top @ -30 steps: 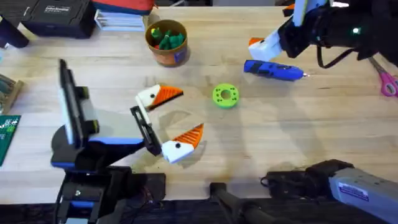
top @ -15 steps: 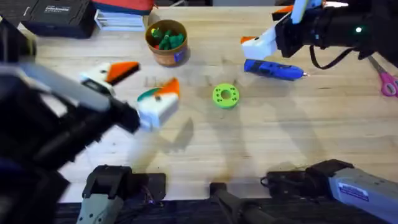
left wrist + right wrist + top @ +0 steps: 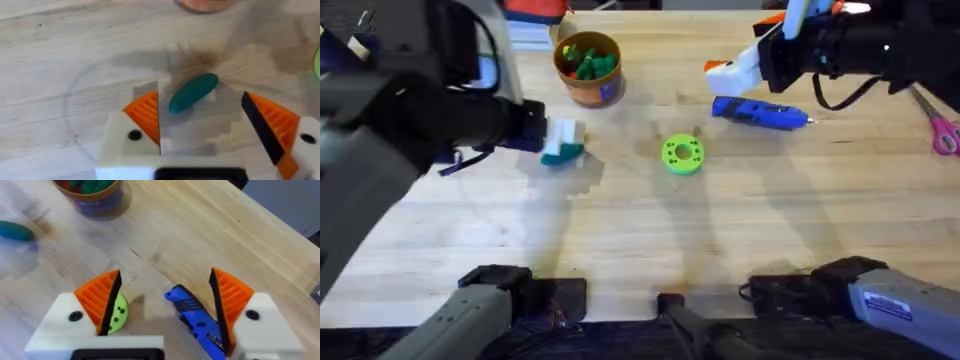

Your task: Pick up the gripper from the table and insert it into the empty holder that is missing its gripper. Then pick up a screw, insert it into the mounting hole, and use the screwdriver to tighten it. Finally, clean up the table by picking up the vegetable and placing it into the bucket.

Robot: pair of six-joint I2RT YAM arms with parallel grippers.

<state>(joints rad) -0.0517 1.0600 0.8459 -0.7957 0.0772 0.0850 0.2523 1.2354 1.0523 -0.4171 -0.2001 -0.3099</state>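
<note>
The left gripper hangs over the table with its orange ribbed pads spread wide, and the vegetable, a dark green oblong, lies on the wood in the gap between them, touching neither pad. In the overhead view the left arm looms large and dark across the upper left, its white fingertips reaching down to the vegetable, which sits left of the green disc and below the bucket that holds other green toy pieces. The right gripper is also wide open and holds nothing; it hovers near the far right of the table, just above the screwdriver, whose blue body shows between its two orange pads. The pink-handled scissors lie at the right edge, well apart from the rest
</note>
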